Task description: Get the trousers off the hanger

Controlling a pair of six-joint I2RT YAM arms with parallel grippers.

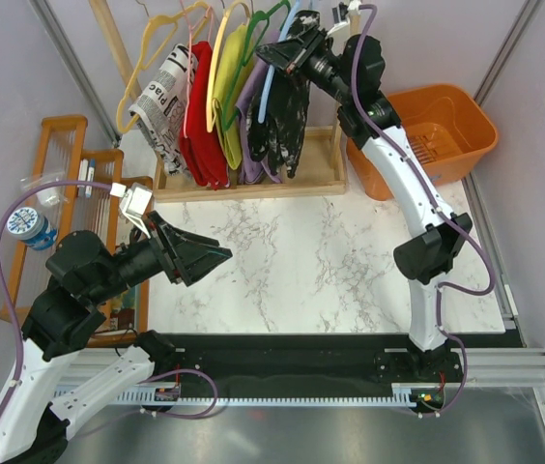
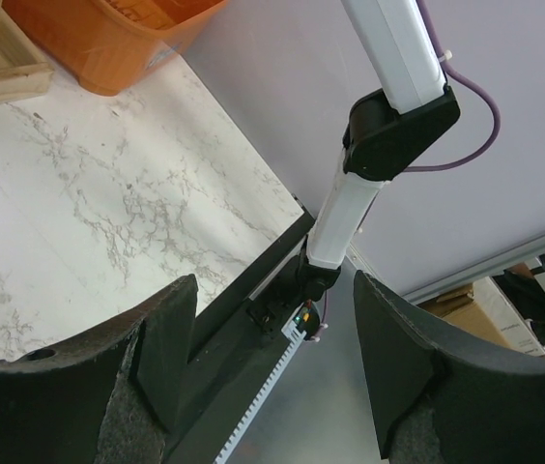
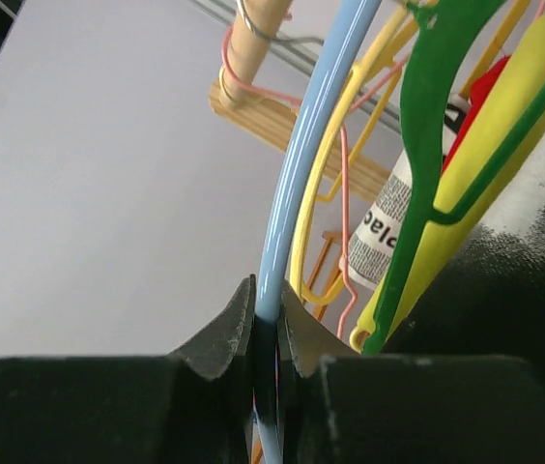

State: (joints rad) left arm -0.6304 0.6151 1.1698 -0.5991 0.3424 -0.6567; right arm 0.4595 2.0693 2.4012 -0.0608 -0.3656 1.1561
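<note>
The black trousers [image 1: 285, 121] with white speckles hang on the light-blue hanger [image 1: 274, 66] at the right end of the rail. My right gripper [image 1: 280, 53] is shut on the hanger's arm; in the right wrist view its tips [image 3: 267, 307] pinch the blue hanger [image 3: 309, 145], with the trousers [image 3: 519, 280] at the right edge. My left gripper [image 1: 216, 256] is open and empty, high over the left of the marble table [image 1: 330, 261], far from the garments. In the left wrist view its fingers [image 2: 168, 338] stand wide apart.
On the wooden rack [image 1: 253, 184] hang a newspaper-print garment [image 1: 161, 97], a red one [image 1: 200, 116], a yellow one [image 1: 229, 97] on a yellow hanger [image 3: 427, 164], and a purple one [image 1: 250, 145]. An orange basket [image 1: 427, 135] stands right. A wooden shelf [image 1: 60, 155] stands left.
</note>
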